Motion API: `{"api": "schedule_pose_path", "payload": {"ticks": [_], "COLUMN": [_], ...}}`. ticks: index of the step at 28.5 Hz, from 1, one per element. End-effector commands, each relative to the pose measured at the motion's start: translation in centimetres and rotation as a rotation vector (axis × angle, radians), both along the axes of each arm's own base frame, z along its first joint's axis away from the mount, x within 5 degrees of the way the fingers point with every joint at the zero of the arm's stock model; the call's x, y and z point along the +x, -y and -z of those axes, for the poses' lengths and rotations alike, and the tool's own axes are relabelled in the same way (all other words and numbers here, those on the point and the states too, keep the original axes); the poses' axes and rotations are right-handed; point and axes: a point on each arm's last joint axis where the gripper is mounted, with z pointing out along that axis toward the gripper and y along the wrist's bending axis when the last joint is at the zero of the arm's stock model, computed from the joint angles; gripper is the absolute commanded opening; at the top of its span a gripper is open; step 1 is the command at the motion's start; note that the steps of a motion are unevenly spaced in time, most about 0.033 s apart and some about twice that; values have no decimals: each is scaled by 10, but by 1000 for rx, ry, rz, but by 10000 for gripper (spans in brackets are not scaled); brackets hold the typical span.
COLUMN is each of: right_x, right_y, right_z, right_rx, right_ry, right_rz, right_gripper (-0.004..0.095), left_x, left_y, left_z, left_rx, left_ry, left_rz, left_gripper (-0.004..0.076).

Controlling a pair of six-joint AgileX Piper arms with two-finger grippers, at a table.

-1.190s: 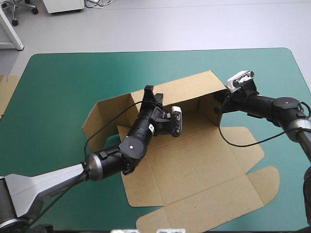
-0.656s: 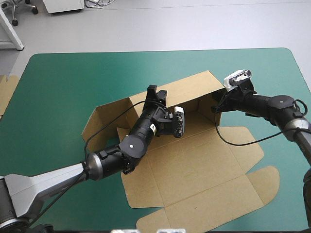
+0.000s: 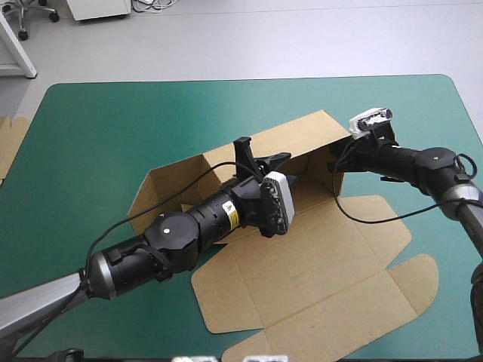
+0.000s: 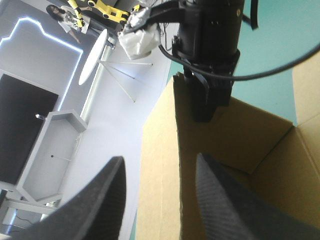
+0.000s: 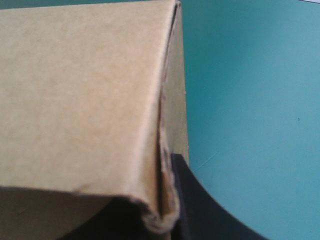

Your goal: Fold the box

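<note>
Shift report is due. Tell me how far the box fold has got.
Done: the box has its far wall upright and its left side wall partly raised. In hand: the right gripper is shut on the far wall's right corner; the left gripper, part open, is clear above that wall's top edge. Left: nothing looks tucked, and the lid lies flat on the teal-green table.

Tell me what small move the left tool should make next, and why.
Probably move the left tool up and away from the box: its fingers stand open, clear of the raised far wall, while the right tool grips the wall's corner.
</note>
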Motion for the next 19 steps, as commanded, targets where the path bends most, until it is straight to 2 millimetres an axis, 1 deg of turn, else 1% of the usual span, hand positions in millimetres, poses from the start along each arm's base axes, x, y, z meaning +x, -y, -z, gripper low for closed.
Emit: {"api": "schedule_pose_path", "payload": {"ticks": [1, 3, 6, 9, 10, 11, 13, 15, 18, 19], "right_x": [-8, -9, -9, -9, -9, -9, -8, -8, -6, -4], "right_y": [-8, -8, -7, -6, -6, -6, -7, -6, -4, -2], "right_z": [-11, -10, -8, -8, -9, -9, -11, -14, -20, -25], "right_rx": [56, 54, 51, 61, 68, 71, 78, 68, 39, 19], "right_ry": [-32, -50, -77, -89, -93, -96, -103, -115, -138, -150], "right_rz": [-43, -35, -19, -9, -3, 1, 5, 12, 23, 34], "right_gripper": [-8, -8, -8, -8, -7, -8, -7, -8, -7, -8], "left_x": [-5, -3, 10, 29, 39, 45, 59, 69, 80, 85], "left_y": [-16, -26, -49, -82, -99, -111, -139, -164, -198, -217], "left_z": [-34, -42, -60, -79, -85, -89, -91, -91, -89, -86], "left_rx": [-156, -223, -362, -523, -585, -622, -676, -731, -830, -875], "left_ry": [-36, -71, -119, -157, -164, -163, -148, -153, -177, -183], "left_rz": [-34, -63, -143, -261, -331, -375, -486, -587, -731, -819], "left_gripper": [326, 326, 322, 309, 307, 307, 306, 306, 298, 284]}}
